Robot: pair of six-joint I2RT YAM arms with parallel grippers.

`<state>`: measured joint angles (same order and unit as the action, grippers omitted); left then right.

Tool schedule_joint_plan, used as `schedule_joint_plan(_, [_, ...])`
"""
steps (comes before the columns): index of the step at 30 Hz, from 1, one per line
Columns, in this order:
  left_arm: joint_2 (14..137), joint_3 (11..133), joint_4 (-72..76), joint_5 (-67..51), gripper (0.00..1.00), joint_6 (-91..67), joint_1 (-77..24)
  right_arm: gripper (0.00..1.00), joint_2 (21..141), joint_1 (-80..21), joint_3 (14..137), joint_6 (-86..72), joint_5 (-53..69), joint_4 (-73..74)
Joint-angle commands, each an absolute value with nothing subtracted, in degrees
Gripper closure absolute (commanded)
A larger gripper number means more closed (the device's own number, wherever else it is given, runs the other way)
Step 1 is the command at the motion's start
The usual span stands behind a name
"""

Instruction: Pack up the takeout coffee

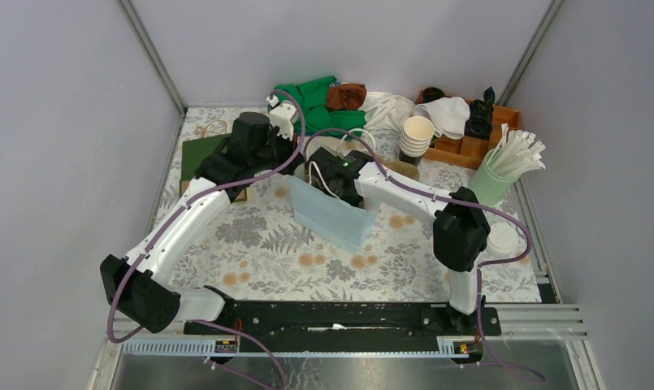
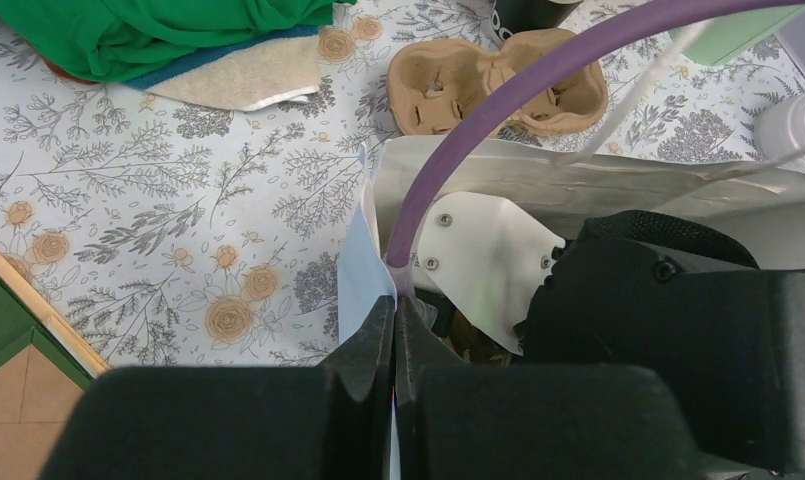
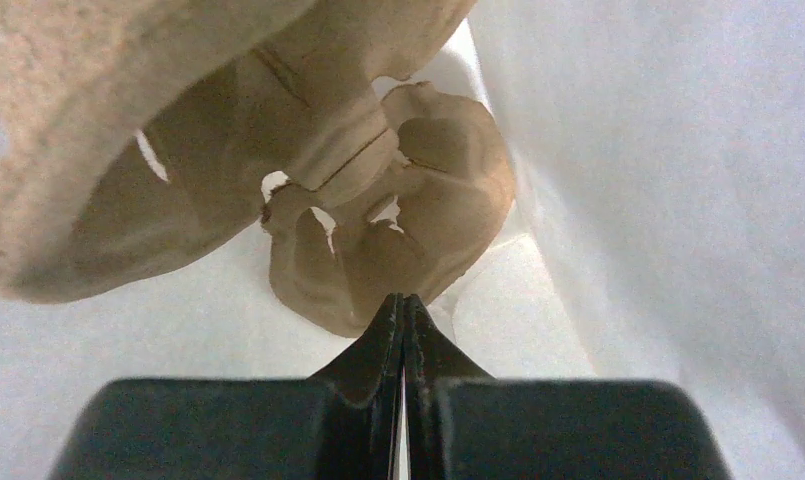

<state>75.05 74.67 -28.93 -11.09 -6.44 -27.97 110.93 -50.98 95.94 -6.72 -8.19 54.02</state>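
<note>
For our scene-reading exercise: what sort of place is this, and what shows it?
Probably a walled robot test bench staged as a takeout coffee station: a stack of paper cups, a green holder of white straws and a pulp cup tray.

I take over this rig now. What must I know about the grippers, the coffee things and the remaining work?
Left gripper: shut on the rim of the pale blue paper bag.
Right gripper: shut, inside the bag, tips at a brown moulded pulp tray; whether it grips is unclear.
White-lidded paper coffee cup: stands on the floral table, right side, outside the bag.
Done: one tray is in the bag. Left: the cup must go in.
</note>
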Motion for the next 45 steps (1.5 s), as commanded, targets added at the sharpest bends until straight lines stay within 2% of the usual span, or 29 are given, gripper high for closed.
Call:
schedule_joint_plan(1, [74.4, 75.6, -26.8, -11.9, 1.0, -5.6, -29.3, 1.0, 108.0, -51.6, 96.8, -5.5, -1.3, 54.1])
schedule_joint_plan(8, [73.0, 73.4, -25.6, -12.9, 1.0, -3.3, -29.7, 1.0, 108.4, -50.5, 94.1, -3.2, 9.3, 53.6])
schedule_joint_plan(19, [74.2, 73.2, -20.3, -15.3, 1.0, -2.4, -29.9, 1.0, 109.2, -49.4, 87.8, -2.6, 10.9, 53.7])
schedule_joint_plan(33, [74.9, 74.3, -19.8, -16.7, 1.0, -3.1, -30.4, 1.0, 116.8, -49.4, 86.6, -5.4, 5.9, 53.6])
schedule_joint_plan(45, [74.7, 75.4, -20.3, -13.9, 1.0, -3.2, -30.5, 1.0, 116.7, -49.4, 79.0, -6.3, 3.0, 51.0])
